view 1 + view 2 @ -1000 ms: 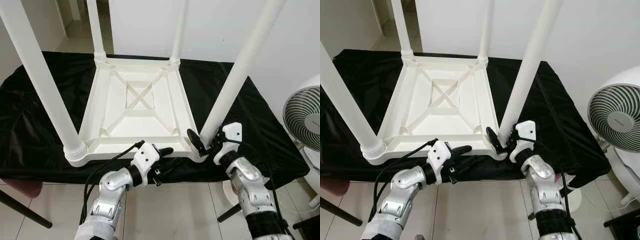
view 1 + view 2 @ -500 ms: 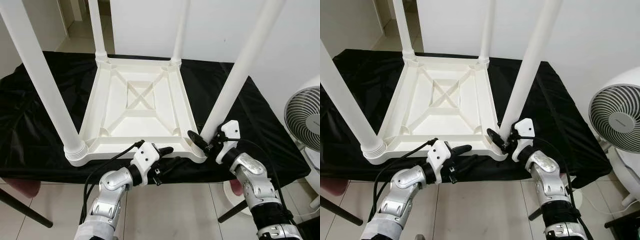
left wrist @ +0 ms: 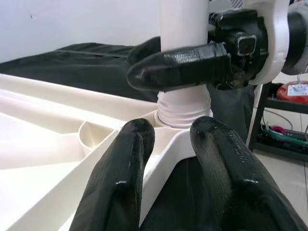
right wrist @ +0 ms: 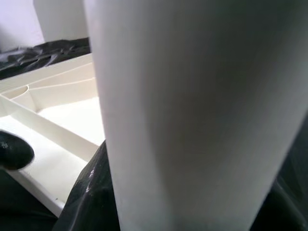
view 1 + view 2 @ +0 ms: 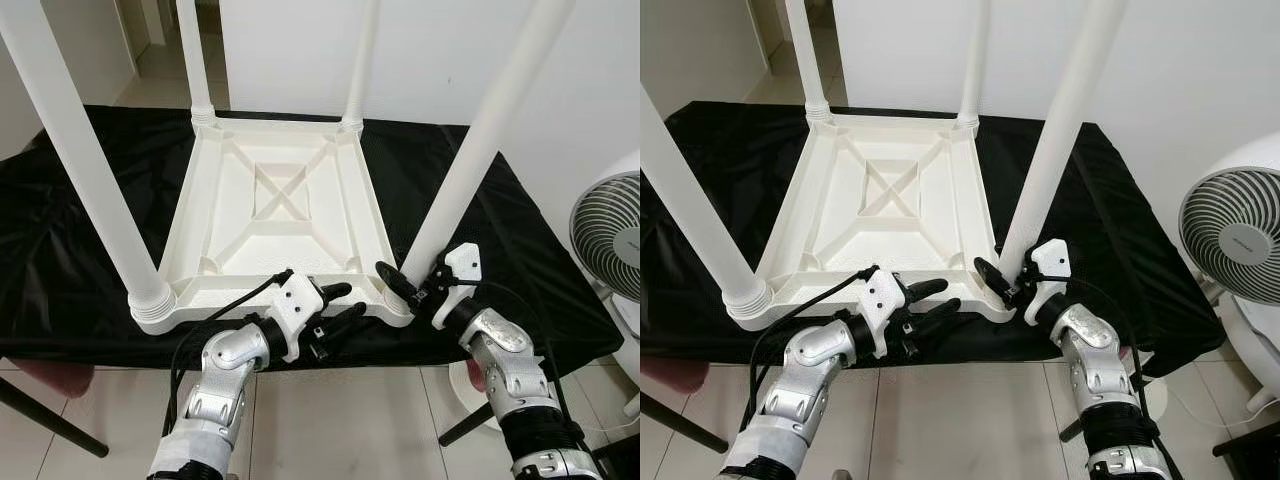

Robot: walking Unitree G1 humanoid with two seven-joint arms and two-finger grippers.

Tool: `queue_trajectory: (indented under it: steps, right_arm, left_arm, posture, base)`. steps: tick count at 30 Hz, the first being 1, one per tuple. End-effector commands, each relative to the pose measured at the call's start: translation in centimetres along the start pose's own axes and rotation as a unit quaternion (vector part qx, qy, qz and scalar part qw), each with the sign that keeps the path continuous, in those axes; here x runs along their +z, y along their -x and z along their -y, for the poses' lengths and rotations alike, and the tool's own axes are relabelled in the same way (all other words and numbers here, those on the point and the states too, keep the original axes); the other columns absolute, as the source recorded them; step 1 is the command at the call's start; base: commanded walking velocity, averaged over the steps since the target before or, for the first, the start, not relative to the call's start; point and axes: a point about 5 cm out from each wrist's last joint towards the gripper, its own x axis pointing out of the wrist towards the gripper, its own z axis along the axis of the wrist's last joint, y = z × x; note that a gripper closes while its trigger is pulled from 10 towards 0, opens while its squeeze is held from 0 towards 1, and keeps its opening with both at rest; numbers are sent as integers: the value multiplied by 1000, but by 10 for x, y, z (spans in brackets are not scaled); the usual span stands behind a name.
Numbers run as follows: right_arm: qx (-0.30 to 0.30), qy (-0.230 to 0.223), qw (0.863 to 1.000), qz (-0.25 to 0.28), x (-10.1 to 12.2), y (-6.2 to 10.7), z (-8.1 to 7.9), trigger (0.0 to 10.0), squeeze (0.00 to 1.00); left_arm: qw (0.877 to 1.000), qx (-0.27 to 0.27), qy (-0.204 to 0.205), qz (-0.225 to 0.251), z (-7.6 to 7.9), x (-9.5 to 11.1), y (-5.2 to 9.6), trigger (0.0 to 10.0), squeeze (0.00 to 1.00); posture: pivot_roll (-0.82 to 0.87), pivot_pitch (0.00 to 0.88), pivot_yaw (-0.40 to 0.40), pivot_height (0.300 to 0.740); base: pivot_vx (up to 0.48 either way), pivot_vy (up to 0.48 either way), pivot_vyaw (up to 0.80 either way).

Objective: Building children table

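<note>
Here table (image 5: 270, 215) inverted, 4 legs upward; right claw (image 5: 412, 285) gripping leg (image 5: 478, 150).

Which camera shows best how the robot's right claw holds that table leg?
The left wrist view: right gripper wraps the leg above its threaded base. The eye views show it smaller, from above; the right wrist view shows blurred leg.

White walls (image 5: 300, 50). Pale glossy floor tiles (image 5: 330, 420). Black cloth (image 5: 60, 250) covers the work surface. White fan (image 5: 610, 235) stands at the right. Dark work table leg (image 5: 45, 425) at lower left. Even indoor light.
</note>
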Motion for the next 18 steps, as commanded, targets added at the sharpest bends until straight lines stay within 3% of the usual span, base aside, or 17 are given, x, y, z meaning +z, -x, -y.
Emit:
queue_trajectory:
  steps: [1, 12, 18]
  right_arm:
    - [-12, -21, 1000, -6, -8, 4, -2, 0, 0]
    - [-96, -23, 995, 4, -11, 3, -7, 0, 0]
    - [-187, -55, 980, 38, -7, 0, -31, 0, 0]
  left_arm:
    - [998, 67, 2, -1, -6, -1, -2, 10000, 0]
    - [998, 64, 3, -2, -2, -2, -2, 10000, 0]
    - [998, 60, 4, -7, -1, -3, 1, 10000, 0]
  posture:
    - [-30, 0, -12, 740]
    - [-26, 0, -25, 740]
    - [18, 0, -10, 740]
  base:
    - [0, 0, 0]
    - [0, 0, 0]
    - [0, 0, 0]
